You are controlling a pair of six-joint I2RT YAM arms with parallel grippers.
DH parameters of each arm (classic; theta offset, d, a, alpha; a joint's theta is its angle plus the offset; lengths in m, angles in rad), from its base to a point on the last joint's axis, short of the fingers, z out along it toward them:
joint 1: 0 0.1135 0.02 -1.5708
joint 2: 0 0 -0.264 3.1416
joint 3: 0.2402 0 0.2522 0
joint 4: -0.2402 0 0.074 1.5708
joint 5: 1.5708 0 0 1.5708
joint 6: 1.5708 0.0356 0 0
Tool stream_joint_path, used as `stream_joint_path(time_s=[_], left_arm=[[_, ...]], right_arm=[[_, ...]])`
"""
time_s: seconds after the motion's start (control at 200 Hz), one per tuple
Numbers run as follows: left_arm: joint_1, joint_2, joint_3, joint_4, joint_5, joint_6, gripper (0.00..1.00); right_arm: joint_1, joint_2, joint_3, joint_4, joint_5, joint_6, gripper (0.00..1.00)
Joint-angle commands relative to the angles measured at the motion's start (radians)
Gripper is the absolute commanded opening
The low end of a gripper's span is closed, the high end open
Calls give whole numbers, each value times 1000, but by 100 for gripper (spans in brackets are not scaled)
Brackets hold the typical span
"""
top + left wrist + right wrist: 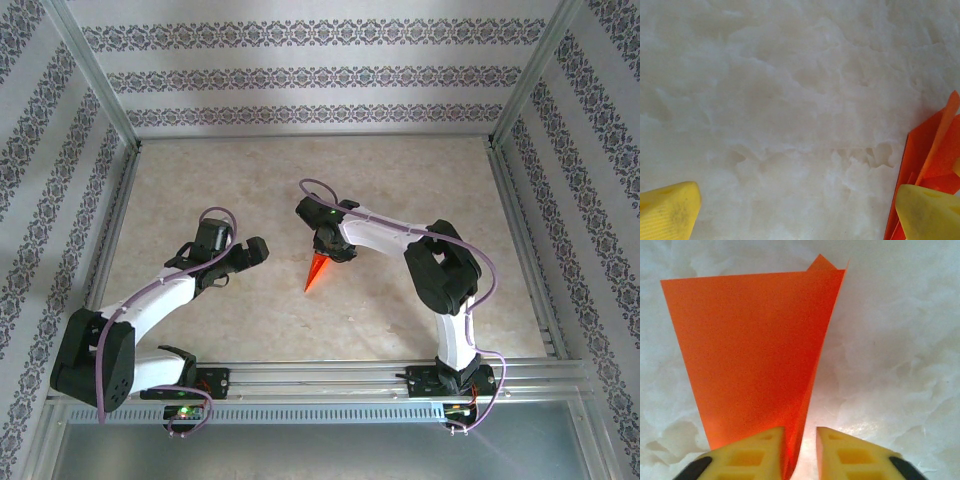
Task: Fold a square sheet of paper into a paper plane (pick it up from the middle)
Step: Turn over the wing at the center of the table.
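The paper plane is a narrow orange-red dart in the middle of the table, its tip pointing toward the near edge. My right gripper stands over its wide end. In the right wrist view one flat wing spreads to the left, and the centre fold runs down between the yellow fingers of the right gripper. The fold lies against the left pad, and a narrow gap shows to the right pad. My left gripper is wide open to the plane's left. The plane sits just beyond its right fingertip, and nothing lies between the fingers of the left gripper.
The tabletop is pale marbled stone. Metal frame rails run along the left, right and far sides under patterned walls. A rail at the near edge carries both arm bases.
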Motion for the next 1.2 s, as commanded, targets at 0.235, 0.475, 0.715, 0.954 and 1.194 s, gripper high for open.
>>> stream_joint_path(time_s=[0.235, 0.475, 0.715, 0.954, 1.194], left_arm=[[37, -21, 3, 21, 25, -38, 100], [116, -70, 2, 111, 197, -201, 100], [126, -155, 3, 139, 229, -244, 100], [125, -149, -9, 189, 285, -236, 100], [93, -74, -11, 231, 306, -232, 100]], right_arm=[[1, -92, 12, 38, 36, -113, 0], [-16, -156, 19, 289, -296, -381, 0], [-91, -127, -124, 677, -635, -278, 0], [-146, -54, -259, 915, -750, -163, 0], [-188, -42, -389, 982, -769, -139, 0]])
